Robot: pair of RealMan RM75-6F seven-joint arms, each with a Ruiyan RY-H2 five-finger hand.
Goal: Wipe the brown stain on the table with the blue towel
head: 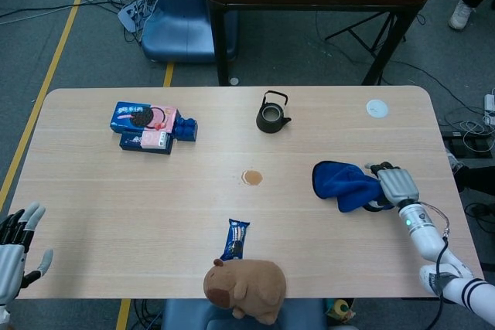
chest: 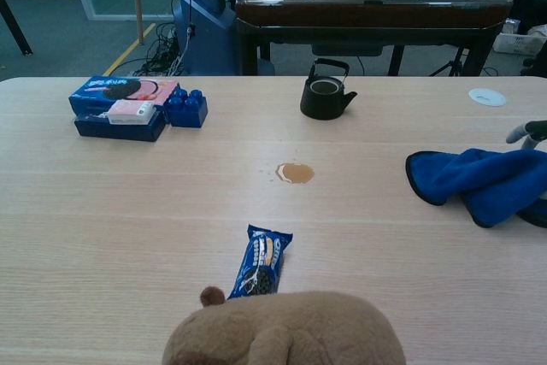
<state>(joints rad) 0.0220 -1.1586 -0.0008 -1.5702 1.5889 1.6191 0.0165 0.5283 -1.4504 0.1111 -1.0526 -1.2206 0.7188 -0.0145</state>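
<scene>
The brown stain (head: 251, 178) (chest: 296, 173) is a small puddle near the middle of the wooden table (head: 116, 191). Right of it, the blue towel (head: 344, 183) (chest: 479, 179) lies crumpled. My right hand (head: 393, 185) is at the towel's right end, its fingers closing on the cloth. In the chest view only its fingertips (chest: 532, 132) show at the right edge, above the towel. Off the front left corner of the table, my left hand (head: 14, 251) hovers with fingers apart and holds nothing.
A black kettle (head: 271, 113) stands behind the stain. Cookie boxes (head: 143, 125) and a blue block (head: 186, 129) sit at the back left. A cookie packet (head: 236, 239) and a brown plush toy (head: 246, 289) lie at the front edge. A white disc (head: 377, 108) is at the back right.
</scene>
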